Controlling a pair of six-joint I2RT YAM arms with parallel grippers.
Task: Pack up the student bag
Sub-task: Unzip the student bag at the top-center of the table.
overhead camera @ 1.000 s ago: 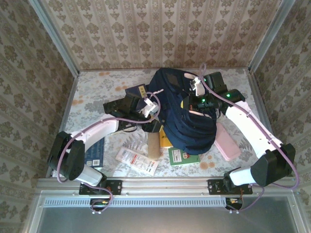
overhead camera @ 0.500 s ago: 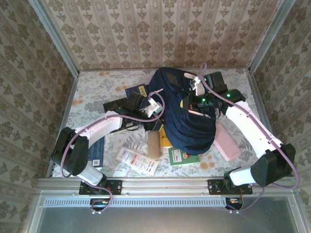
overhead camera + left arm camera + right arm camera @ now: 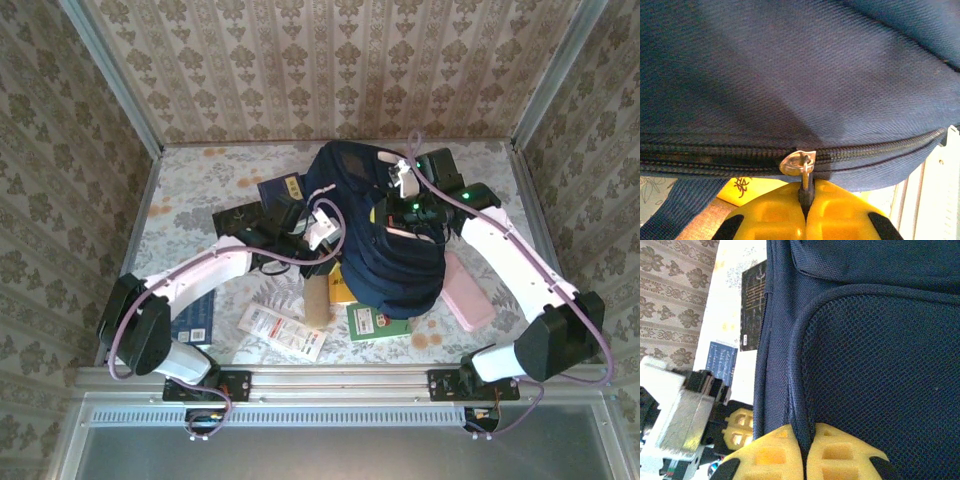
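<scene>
So the student bag point(image 3: 385, 240) sits just right of center in the top view; the left gripper point(image 3: 806, 207) is clamped on its zipper pull point(image 3: 799, 164), the right gripper point(image 3: 804, 440) pinches its mesh-pocket seam point(image 3: 795, 365).

Left arm point(image 3: 200, 275) and right arm point(image 3: 510, 255) bend inward, left fingers point(image 3: 770, 220) and right fingers point(image 3: 840, 455) pinched together.

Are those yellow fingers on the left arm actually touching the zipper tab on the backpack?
Touching. In the left wrist view the two yellow fingers are closed together on the zipper tab, which hangs from the backpack.
</scene>
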